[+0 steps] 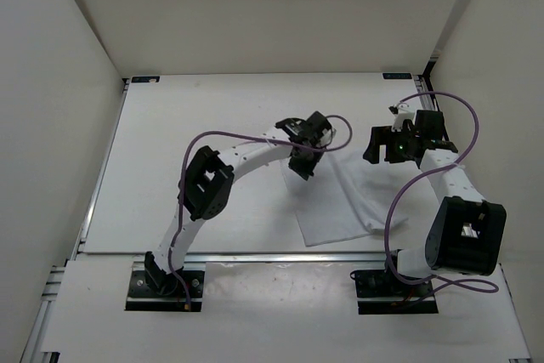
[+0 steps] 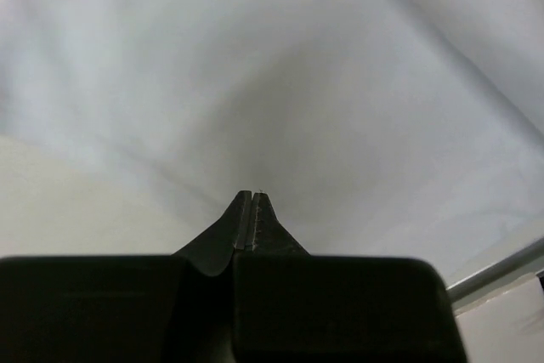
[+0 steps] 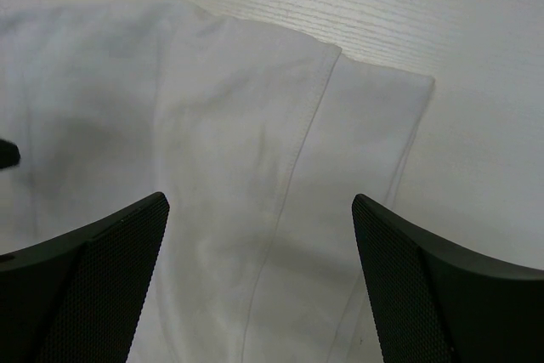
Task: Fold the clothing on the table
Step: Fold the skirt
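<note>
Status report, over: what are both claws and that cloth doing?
Left gripper shut on clothing. Right gripper open over its hem. Clothing rumpled on table. Nothing blocking.

Our left arm (image 1: pixel 245 162) and right arm (image 1: pixel 451 181) are white with black joints. Purple cables (image 1: pixel 228 133) trail along both. Our claw fingers (image 3: pixel 93 286) are black.

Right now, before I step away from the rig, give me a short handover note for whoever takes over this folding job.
Left gripper: shut, apparently pinching the clothing at its far left part, where the cloth creases toward the fingertips.
Right gripper: open, holding nothing, hovering over the clothing's right side with the cloth between its fingers.
Clothing: on the table, right of centre, rumpled and partly layered on itself.
Done: one grip taken; no tidy fold shows.
Left: probably close the right gripper on the cloth, then carry it over and flatten the fold.
</note>
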